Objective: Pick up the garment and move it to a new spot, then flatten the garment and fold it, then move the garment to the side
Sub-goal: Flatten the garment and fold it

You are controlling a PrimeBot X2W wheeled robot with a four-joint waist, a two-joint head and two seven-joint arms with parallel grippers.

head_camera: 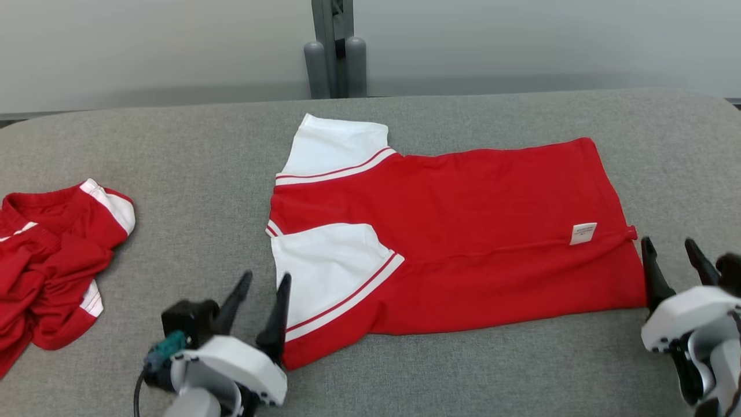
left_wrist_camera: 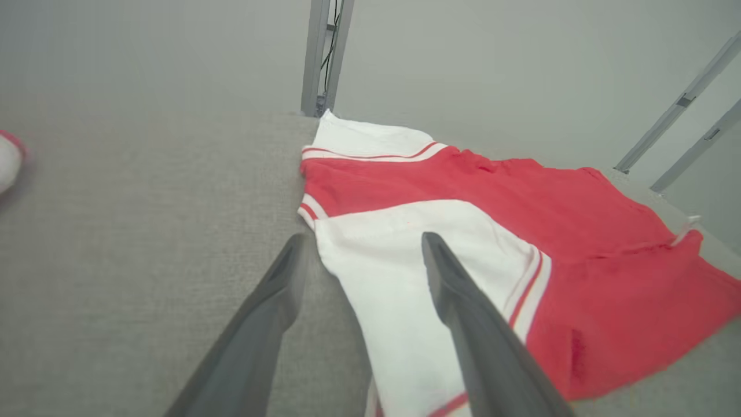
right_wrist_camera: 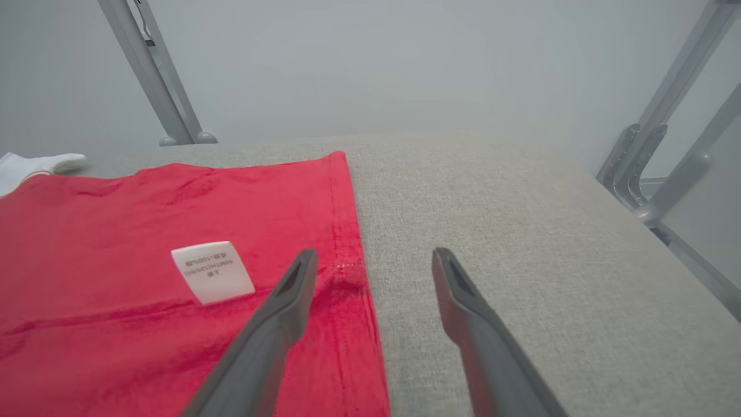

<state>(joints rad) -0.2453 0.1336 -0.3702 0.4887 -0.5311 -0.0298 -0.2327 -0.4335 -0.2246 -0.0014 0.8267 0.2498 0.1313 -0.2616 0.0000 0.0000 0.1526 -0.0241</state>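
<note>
Lying folded on table, garment, left tool and right tool spread, empty

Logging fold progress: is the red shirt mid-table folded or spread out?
Folded: the red shirt has its near side doubled over the body, a layer edge by the care label, a white sleeve on top.

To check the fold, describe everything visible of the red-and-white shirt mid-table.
The shirt is red cloth with white sleeves trimmed in red stripes, folded lengthwise, flat on the grey table. A white label sits near its hem. The open left end effector straddles the near sleeve's edge; the open right end effector stands beside the hem.
</note>
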